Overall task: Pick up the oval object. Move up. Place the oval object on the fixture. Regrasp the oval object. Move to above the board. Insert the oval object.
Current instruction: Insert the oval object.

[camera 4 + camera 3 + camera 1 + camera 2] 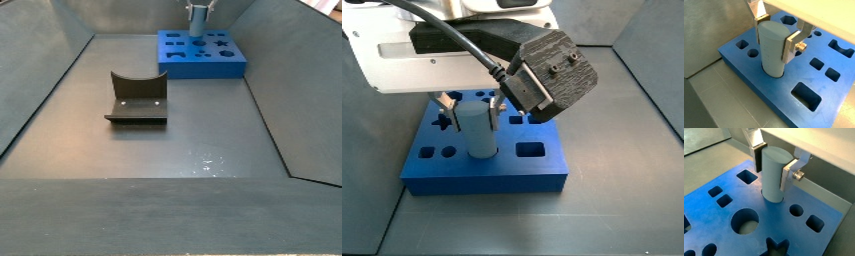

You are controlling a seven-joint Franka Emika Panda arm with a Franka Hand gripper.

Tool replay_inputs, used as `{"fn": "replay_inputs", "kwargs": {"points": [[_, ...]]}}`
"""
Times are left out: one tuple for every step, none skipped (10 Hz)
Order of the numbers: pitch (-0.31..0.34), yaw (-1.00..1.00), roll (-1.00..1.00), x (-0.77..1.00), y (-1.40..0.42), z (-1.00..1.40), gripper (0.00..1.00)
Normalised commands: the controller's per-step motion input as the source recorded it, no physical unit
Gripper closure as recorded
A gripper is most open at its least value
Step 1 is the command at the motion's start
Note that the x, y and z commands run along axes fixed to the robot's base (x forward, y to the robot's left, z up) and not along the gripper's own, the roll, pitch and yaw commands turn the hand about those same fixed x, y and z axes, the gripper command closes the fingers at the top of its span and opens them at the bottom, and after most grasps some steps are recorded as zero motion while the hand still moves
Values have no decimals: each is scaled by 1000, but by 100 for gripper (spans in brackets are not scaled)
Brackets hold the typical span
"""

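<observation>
Oval object: pale blue-grey peg [772,47], upright, lower end sunk in a hole of the board; seen in both wrist views.
Gripper: [773,159] directly above the board, silver fingers [791,47] clamped against the peg's upper sides, grasping it.
Board: bright blue slab [482,170] with dark cutouts, at the far end of the floor in a side view [201,55].
Depth of peg in hole: probably partial; the hole's bottom is hidden.
Fixture: dark bracket [136,97], well apart from the board, nothing on it.
</observation>
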Motion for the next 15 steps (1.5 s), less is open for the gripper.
{"fn": "replay_inputs", "kwargs": {"points": [[-89,0,250,63,-143,-794,100],[-104,0,209,49,-166,-840,100],[-116,0,150,26,-191,-903,100],[-130,11,121,74,-163,-900,100],[-293,0,-13,0,-3,-603,100],[0,0,10,0,0,0,100],[-96,0,73,0,54,-551,100],[-160,0,76,-46,23,-929,100],[-143,0,70,-74,40,-983,100],[-107,0,69,-34,29,-1000,100],[-89,0,71,-6,11,-1000,100],[-86,0,73,-14,14,-1000,100],[-84,0,70,-20,17,-1000,100],[-60,0,84,-3,6,-1000,100],[-26,0,107,0,0,-1000,100]]}}
